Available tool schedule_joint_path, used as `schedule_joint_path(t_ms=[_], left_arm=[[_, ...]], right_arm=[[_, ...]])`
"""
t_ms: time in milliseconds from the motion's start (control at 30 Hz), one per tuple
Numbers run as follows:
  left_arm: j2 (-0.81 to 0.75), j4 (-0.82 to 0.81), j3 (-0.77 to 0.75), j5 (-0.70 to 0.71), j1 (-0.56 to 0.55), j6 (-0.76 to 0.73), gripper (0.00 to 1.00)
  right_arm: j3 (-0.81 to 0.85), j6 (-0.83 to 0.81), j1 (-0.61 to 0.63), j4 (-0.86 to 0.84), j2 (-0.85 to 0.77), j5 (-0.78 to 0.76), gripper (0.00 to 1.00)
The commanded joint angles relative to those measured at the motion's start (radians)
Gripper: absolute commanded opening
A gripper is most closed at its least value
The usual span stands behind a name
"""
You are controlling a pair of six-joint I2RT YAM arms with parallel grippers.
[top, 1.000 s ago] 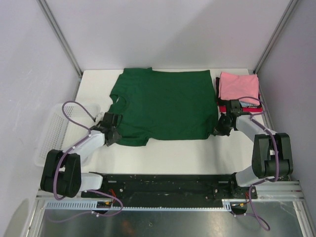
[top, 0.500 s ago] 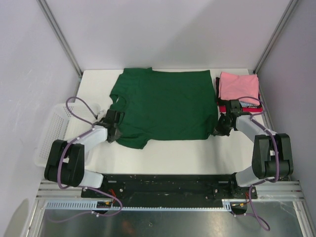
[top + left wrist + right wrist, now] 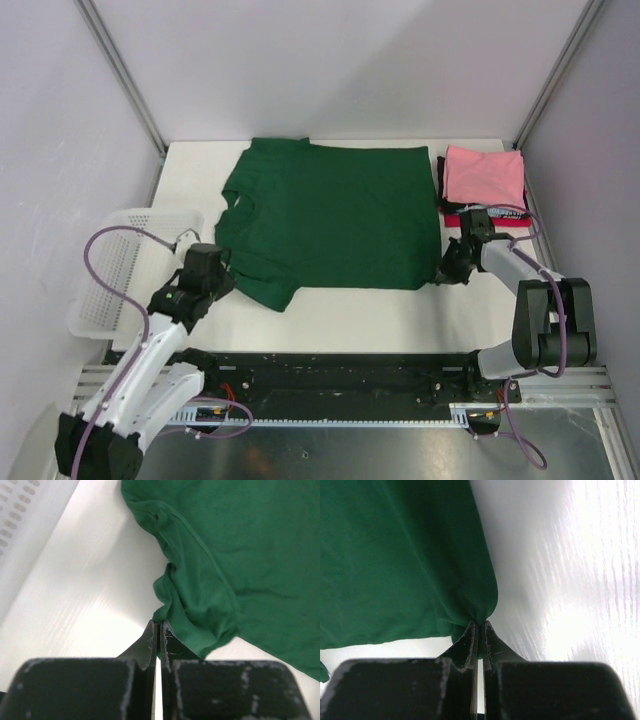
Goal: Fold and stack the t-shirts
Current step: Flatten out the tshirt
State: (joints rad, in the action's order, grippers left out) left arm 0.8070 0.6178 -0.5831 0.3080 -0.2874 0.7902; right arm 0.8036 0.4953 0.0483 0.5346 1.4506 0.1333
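White underneath, the plain table (image 3: 350,315) bears a dark green short-sleeved cloth t-shirt (image 3: 330,215) spread flat. The left gripper (image 3: 159,628) is pinched closed on its near sleeve edge, the right gripper (image 3: 479,626) closed on its near hem corner. A folded pink t-shirt (image 3: 484,175) tops the stack far right.

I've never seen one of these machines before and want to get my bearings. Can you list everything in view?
Dark green short-sleeved cloth t-shirt: one, dark green, spread flat mid-table.
Folded pink cloth shirt: one, pink, on top of the stack at the far right corner.
Folded shirts beneath it: count unclear, red and black edges showing, same stack.
White plastic mesh basket: one, white, at the table's left edge.
White table: one, white, under the shirts.
Left arm and right arm: two, black and white, near edge.
Left gripper: one, black, shut on the green shirt's sleeve.
Right gripper: one, black, shut on its hem corner.
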Motion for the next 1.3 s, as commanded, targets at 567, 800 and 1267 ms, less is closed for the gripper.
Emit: schedule_joint_path(t_ms=[567,800,1267], left_arm=[[-0.275,0.278,0.037,-0.183,-0.023,0.262,0.0],[-0.306,0.306,0.009,-0.136,-0.023,0.252,0.0],[-0.292,0.344,-0.081,-0.036,-0.022,0.199,0.0]], right_arm=[[-0.078,0.134,-0.108,0.252,-0.258,-0.063,0.34],[-0.082,0.176,-0.095,0.294,-0.326,-0.098,0.48],[-0.183,0.304,-0.032,0.182,-0.267,-0.201,0.4]])
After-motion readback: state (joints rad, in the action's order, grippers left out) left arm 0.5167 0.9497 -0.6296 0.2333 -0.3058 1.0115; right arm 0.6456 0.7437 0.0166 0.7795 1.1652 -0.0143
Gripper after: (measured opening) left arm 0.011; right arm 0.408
